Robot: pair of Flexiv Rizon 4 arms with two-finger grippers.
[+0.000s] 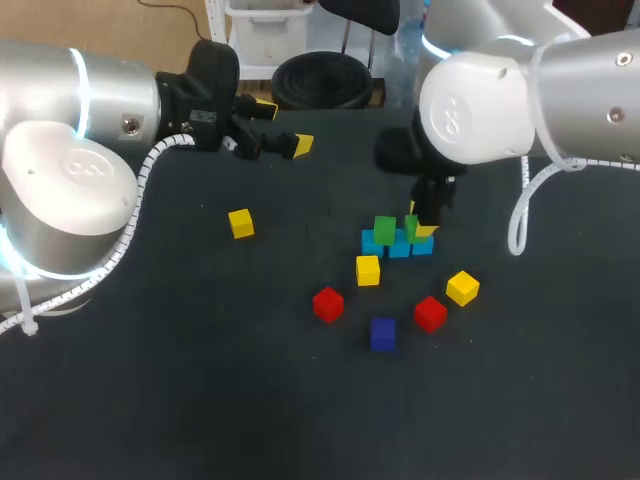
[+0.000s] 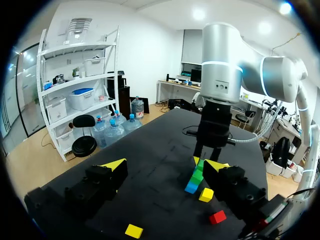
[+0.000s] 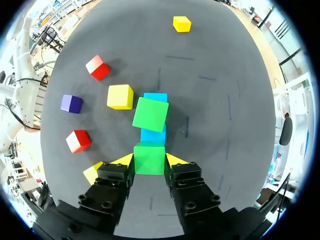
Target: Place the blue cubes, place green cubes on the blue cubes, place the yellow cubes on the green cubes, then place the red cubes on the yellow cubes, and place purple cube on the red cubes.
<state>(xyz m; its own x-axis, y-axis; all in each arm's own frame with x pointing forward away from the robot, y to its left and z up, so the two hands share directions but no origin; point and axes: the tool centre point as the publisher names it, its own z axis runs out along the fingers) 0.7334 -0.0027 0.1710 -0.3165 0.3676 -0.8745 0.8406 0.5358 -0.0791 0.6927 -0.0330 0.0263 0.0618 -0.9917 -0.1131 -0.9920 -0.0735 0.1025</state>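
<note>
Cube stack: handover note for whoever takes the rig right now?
Left gripper: open, empty, above the table's far left.
Right gripper: shut on second green cube, at the blue cubes.
Done: blue cubes in a row, first green cube on top.
Left: release the second green cube, then stack three yellow cubes, two red cubes and the purple cube, all loose on the table.
</note>
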